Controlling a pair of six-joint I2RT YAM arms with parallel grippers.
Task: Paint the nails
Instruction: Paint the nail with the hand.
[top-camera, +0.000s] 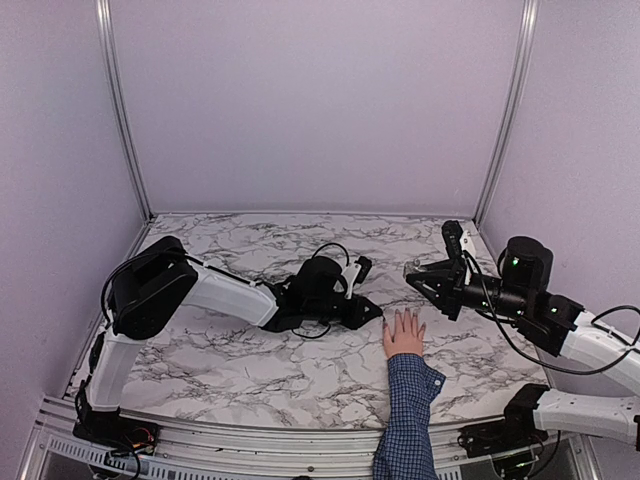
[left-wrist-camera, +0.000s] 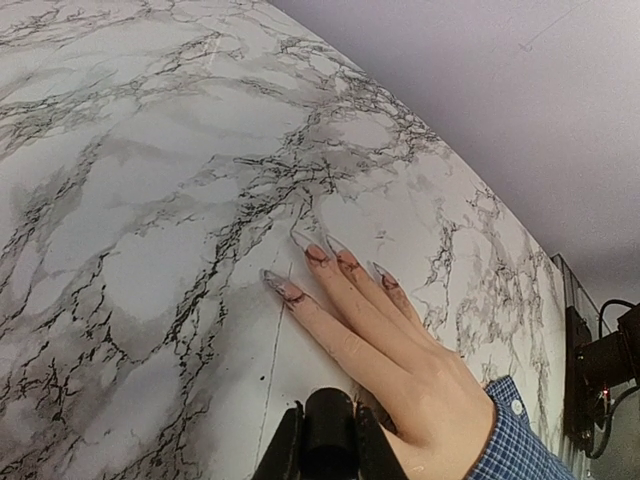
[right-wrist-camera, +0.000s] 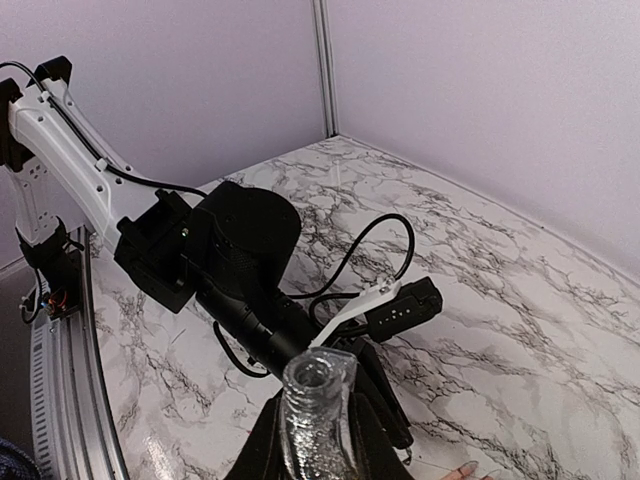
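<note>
Lying before left claw (left-wrist-camera: 328, 412): nails (left-wrist-camera: 316, 251)

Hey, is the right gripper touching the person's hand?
Apart. The top view shows bare marble table between the right gripper and the hand.

Nails (left-wrist-camera: 316, 253) too small to read from above; thumb hides behind the left gripper (left-wrist-camera: 328, 445) and its dark cap (left-wrist-camera: 330, 415); the bottle (right-wrist-camera: 315, 395) runs off the picture's bottom edge.
</note>
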